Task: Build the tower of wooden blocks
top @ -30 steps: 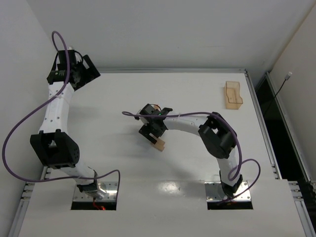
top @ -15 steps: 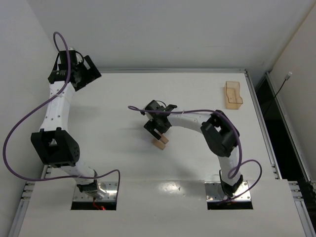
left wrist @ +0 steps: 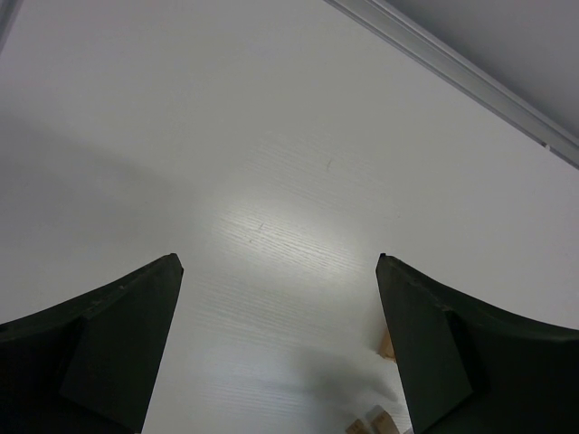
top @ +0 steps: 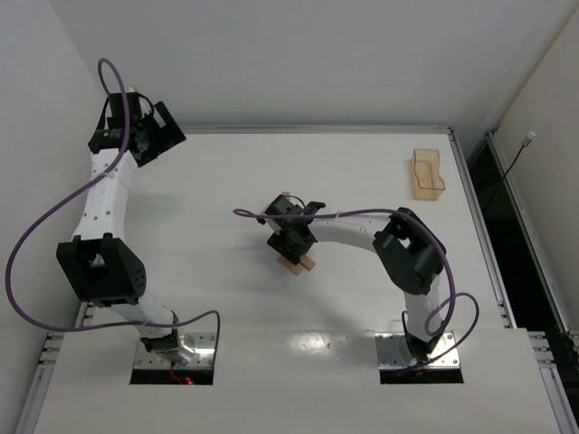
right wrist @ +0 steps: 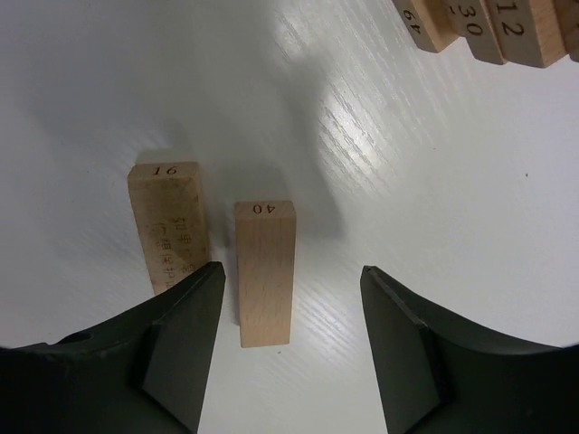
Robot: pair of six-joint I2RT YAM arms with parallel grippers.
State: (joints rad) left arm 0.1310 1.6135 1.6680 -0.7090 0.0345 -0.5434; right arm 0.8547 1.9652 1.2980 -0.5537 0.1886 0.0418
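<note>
Pick-up stage: the right gripper (right wrist: pixel 291 276) stood part-open astride block 40 (right wrist: pixel 266 271), block 16 (right wrist: pixel 167 226) close beside; closing needed to miss the latter; the left gripper (left wrist: pixel 279 262) gaped wide, empty.

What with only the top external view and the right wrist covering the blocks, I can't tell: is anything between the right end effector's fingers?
Observer: Yes. A wood block, stamped 40, lies flat inside the open right end effector, touching neither side.
Operator: Anything beside it?
Observer: Another block, stamped 16, lies parallel, a gap between them, its near end hidden behind one finger.
Operator: And the left end effector?
Observer: The left end effector is open, with only table and a few block ends in view between its fingers.
</note>
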